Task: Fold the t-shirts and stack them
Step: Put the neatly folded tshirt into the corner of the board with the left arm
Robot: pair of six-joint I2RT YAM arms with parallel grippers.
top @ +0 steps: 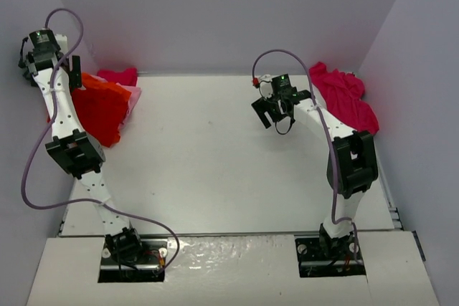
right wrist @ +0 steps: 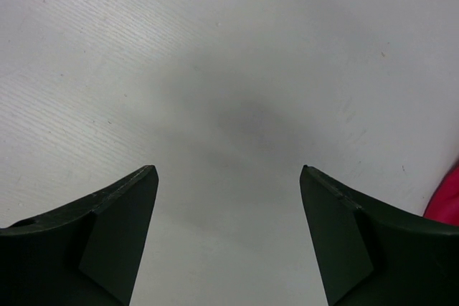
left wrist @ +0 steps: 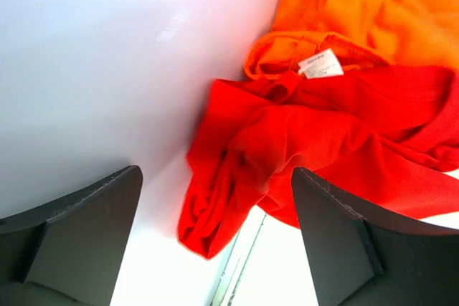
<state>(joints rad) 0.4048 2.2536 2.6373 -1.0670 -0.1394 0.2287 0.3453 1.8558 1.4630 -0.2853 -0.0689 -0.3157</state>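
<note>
T-shirts: red shirt [left wrist: 315, 134] and orange shirt [left wrist: 358, 12] crumpled far-left on desk [top: 215, 163], magenta pile [top: 348, 94] far-right. Left end effector [left wrist: 216, 170] wide over red shirt — empty. Right end effector [right wrist: 229, 173] wide, empty, over desk.

1. A white table [top: 215, 155] fills the middle; the right wrist view shows fine ribbed lines across its surface.
2. Plain lavender-grey walls close it in: back wall [top: 229, 12], left wall [top: 18, 163], right wall [top: 430, 105].
3. A glossier white ledge [top: 237, 266] runs along the near edge.
4. The light is soft and even, possibly from overhead; a faint blurred shadow [right wrist: 244, 116] lies on the table.
</note>
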